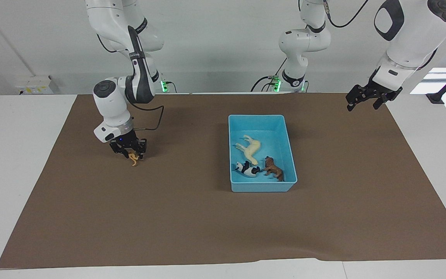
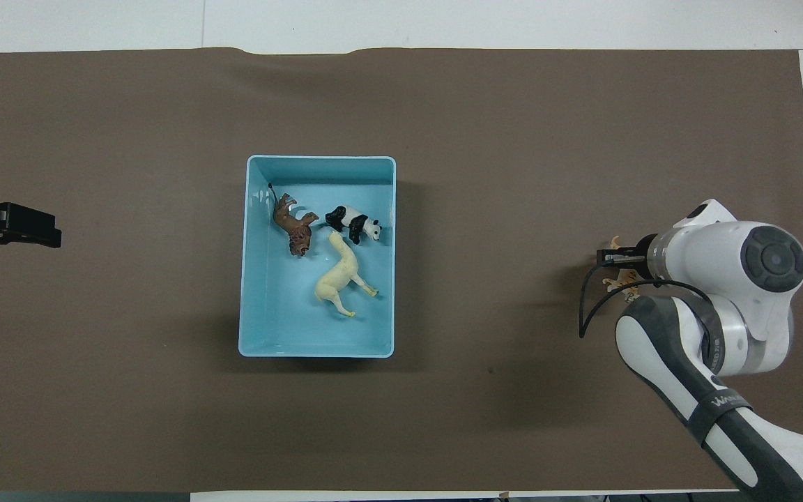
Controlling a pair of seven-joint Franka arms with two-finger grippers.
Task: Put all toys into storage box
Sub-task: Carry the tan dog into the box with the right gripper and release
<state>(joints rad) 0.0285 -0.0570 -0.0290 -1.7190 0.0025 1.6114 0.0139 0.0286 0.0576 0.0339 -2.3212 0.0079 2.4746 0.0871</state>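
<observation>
Two glossy white jointed arms, dark grey joint bands and round caps; black cables looped alongside; black two-finger hands; green lights at bases.

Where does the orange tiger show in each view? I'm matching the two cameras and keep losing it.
Facing view: the tiger hangs in the right gripper, over the brown mat toward the right arm's end of the table.
Overhead view: the tiger peeks out from under the right gripper, mostly hidden by the wrist.
Shared landmark: the storage box, mid-table, with the horse, panda and lion in it.
</observation>
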